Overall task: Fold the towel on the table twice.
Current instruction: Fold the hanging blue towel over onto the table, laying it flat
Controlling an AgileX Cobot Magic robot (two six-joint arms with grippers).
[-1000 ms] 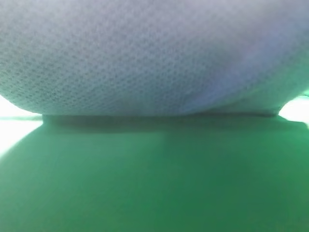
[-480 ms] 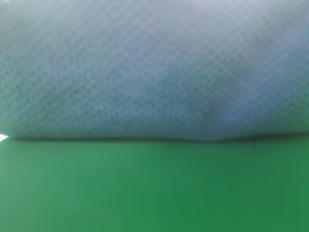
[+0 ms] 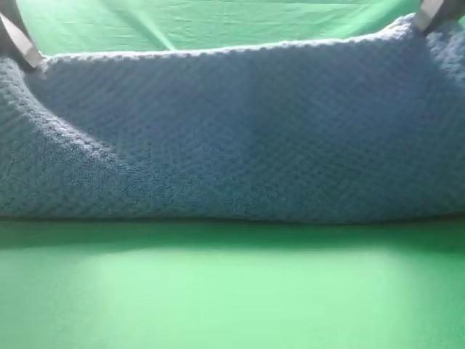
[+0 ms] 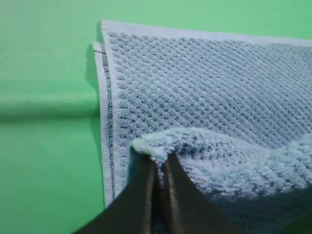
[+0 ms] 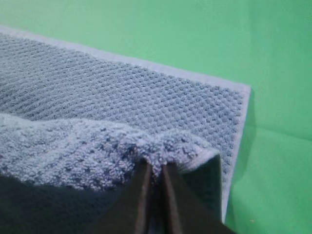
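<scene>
Both arms are cut off in the high view. The left end effector (image 4: pixel 157 163) and right end effector (image 5: pixel 153 170) each pinch a corner of the blue-grey waffle-weave towel (image 3: pixel 240 138), lifted over its lower layer on the green fabric counter (image 3: pixel 232 291). Half a second ago it blurred across the camera; now backdrop shows above.

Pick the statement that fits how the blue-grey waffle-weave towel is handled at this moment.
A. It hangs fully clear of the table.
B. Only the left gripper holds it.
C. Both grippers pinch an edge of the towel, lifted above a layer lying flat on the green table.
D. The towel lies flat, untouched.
C: the left gripper and the right gripper each clamp the blue-grey waffle-weave towel, while a lower layer lies flat on the green table.
</scene>
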